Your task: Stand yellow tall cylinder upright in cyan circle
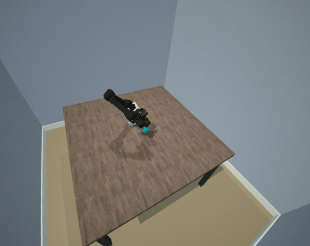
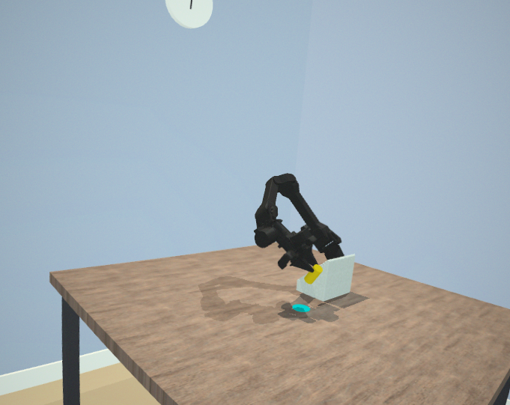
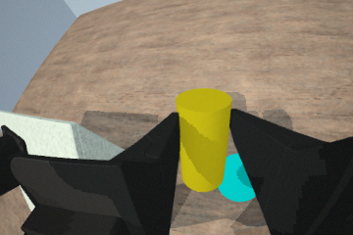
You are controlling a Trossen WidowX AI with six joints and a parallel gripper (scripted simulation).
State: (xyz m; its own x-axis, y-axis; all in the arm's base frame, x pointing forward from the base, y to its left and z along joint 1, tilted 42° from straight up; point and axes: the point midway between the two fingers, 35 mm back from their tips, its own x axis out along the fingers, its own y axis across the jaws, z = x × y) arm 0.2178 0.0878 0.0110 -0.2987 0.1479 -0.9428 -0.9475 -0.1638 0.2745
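Observation:
The yellow tall cylinder point(image 1: 147, 117) point(image 2: 313, 274) point(image 3: 203, 144) is held in the air, tilted between lying and upright in the exterior view. My gripper point(image 3: 204, 117) is shut on it, with one finger on each side. In the exterior view the gripper point(image 2: 314, 270) slants down to the cylinder's upper part. The cyan circle point(image 1: 145, 130) point(image 2: 301, 308) point(image 3: 236, 183) lies flat on the table, below the cylinder; in the wrist view it shows behind the cylinder's lower end and is partly hidden by the right finger.
A pale, block-like object point(image 1: 134, 105) point(image 2: 338, 278) point(image 3: 44, 134) stands on the wooden table point(image 1: 113, 188) point(image 2: 255, 355) point(image 3: 196, 26) by the arm's base, close to the held cylinder in the exterior view. The arm's shadow falls across the circle.

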